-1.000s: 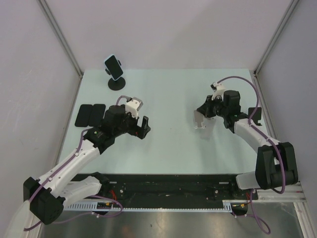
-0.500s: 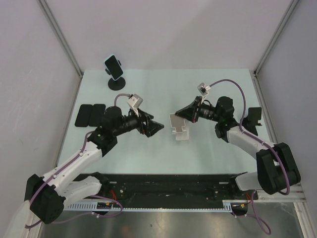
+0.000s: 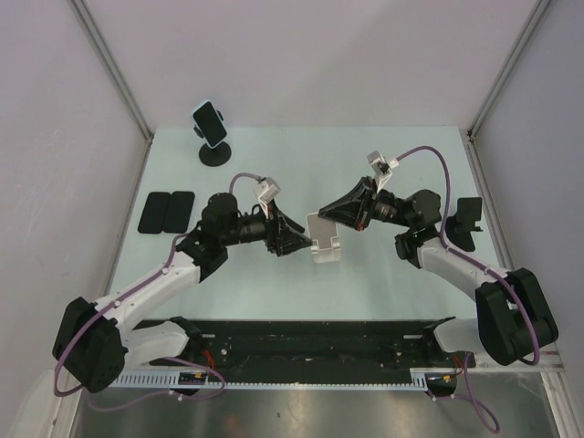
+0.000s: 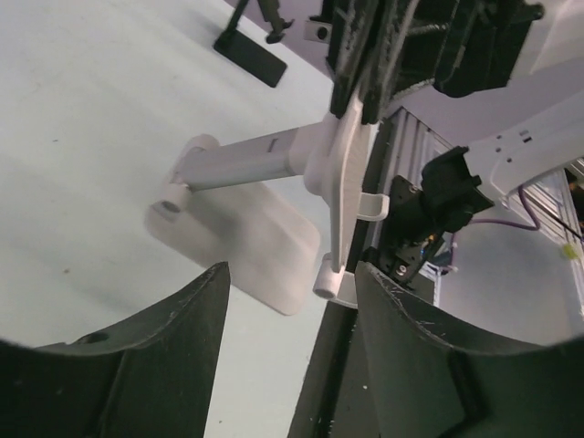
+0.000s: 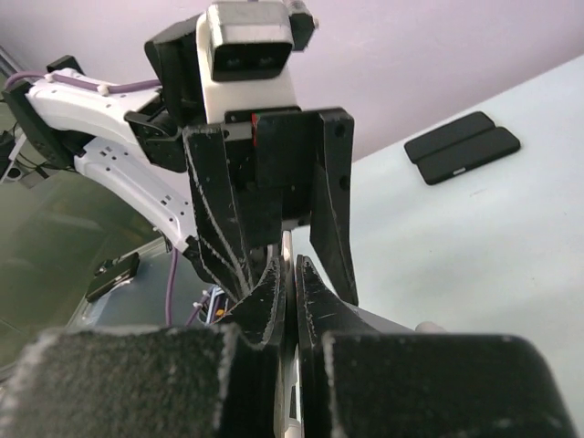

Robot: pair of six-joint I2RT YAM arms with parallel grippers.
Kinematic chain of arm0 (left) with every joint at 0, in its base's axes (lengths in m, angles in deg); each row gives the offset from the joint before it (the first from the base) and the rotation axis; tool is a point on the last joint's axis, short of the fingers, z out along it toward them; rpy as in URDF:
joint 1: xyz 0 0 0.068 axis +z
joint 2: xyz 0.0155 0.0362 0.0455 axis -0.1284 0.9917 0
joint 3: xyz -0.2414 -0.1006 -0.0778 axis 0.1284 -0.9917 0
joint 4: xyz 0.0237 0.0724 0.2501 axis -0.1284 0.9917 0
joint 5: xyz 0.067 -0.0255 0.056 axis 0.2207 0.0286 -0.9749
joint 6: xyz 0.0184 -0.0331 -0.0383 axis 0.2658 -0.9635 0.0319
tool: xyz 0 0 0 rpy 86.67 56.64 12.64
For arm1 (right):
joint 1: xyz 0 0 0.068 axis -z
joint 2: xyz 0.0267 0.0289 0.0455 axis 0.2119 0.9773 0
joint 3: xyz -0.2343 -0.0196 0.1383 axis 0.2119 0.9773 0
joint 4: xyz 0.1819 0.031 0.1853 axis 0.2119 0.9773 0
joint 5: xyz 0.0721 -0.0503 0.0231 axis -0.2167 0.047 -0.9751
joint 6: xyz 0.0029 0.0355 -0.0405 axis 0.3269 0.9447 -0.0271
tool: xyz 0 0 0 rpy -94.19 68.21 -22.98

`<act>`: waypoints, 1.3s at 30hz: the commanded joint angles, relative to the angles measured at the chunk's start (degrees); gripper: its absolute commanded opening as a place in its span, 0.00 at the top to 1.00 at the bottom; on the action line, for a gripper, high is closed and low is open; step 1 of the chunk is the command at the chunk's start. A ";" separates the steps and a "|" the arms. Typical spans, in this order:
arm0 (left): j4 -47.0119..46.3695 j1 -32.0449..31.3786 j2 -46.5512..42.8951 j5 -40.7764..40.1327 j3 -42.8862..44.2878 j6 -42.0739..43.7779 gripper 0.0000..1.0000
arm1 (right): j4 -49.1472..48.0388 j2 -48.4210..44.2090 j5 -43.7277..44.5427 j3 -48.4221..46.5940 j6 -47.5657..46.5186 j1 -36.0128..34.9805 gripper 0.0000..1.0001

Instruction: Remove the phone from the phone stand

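The white phone stand (image 4: 265, 160) looks smooth matt plastic; the black fingers (image 4: 420, 365) look scratched plastic.

so the table (image 3: 365, 155) is a pale mint green sheet. black phone stand (image 3: 215, 153) with the round base sits at its far left corner, phone (image 3: 210, 123) clipped in it. nearer than that stand, along the left edge, two flat dark slabs (image 3: 167, 212) lie side by side, touching. way off to its right, by the right edge, there's a small black bracket thing (image 3: 467, 214)
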 commanded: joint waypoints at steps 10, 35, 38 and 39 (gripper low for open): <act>-11.56 -4.14 0.00 1.52 -0.32 -6.56 0.57 | -13.71 -0.73 -0.33 -0.22 6.94 -2.09 1.00; -11.22 -8.80 -3.25 -16.40 -4.46 -2.44 1.00 | 56.86 -19.98 48.24 -11.55 -26.54 -16.21 0.00; -9.90 -9.50 -3.17 -17.20 -3.93 -1.47 1.00 | 59.50 -17.96 56.43 -14.10 -27.42 -22.01 0.00; -9.38 -9.59 -3.25 -17.38 -3.75 -1.29 1.00 | 59.50 -16.13 60.53 -15.06 -27.77 -23.17 0.00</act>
